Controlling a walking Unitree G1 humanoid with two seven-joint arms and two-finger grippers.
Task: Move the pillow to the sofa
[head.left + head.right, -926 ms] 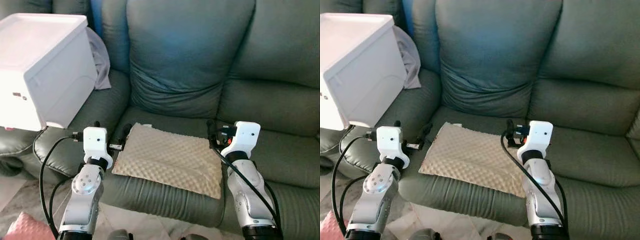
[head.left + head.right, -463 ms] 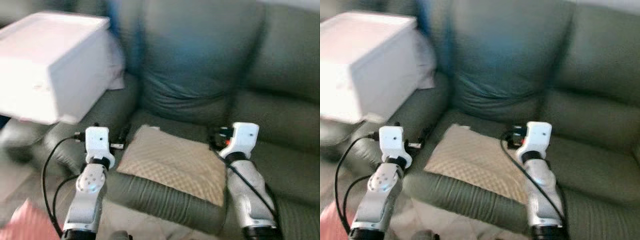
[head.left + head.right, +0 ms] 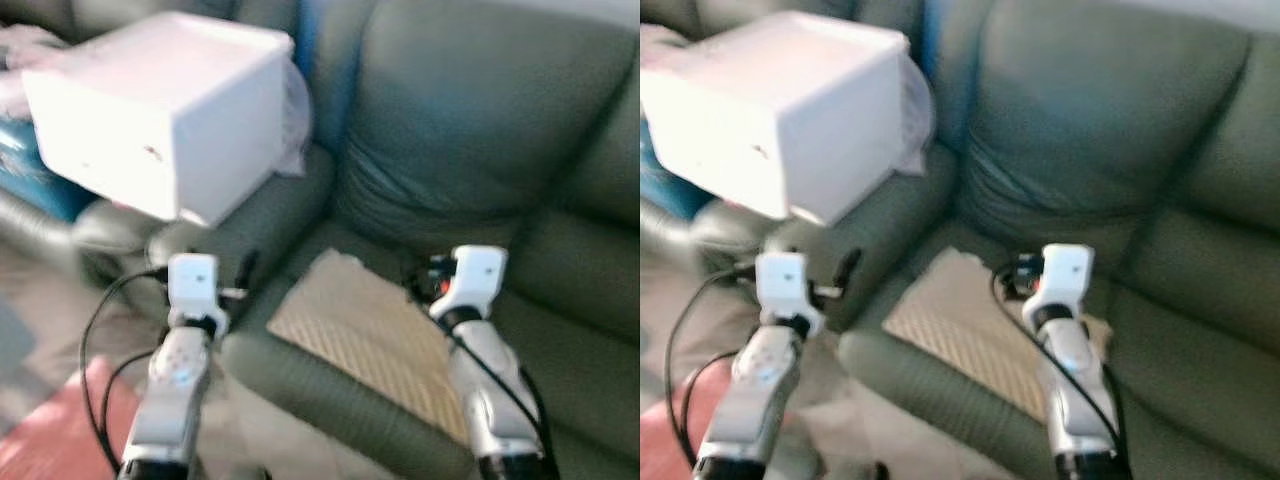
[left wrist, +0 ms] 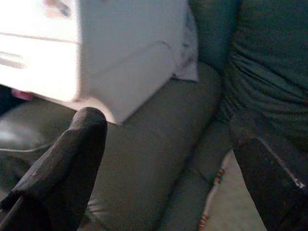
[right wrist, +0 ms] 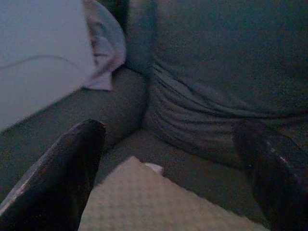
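The pillow [image 3: 370, 340] lies flat on the sofa [image 3: 480, 150] seat cushion, in the lower centre of the head view, before the backrest. A box [image 3: 160, 110] sits on the sofa's armrest in the upper left, with a cloth [image 3: 293, 120] tucked just behind it against the backrest. The left gripper [image 4: 163, 159] hangs left of the pillow's edge, the right gripper [image 5: 168, 168] above the pillow.

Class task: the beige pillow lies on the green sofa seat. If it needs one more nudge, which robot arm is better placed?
Probably the right. The right gripper hangs open over the pillow, while the left gripper, also open, is beside its edge, over the sofa armrest.
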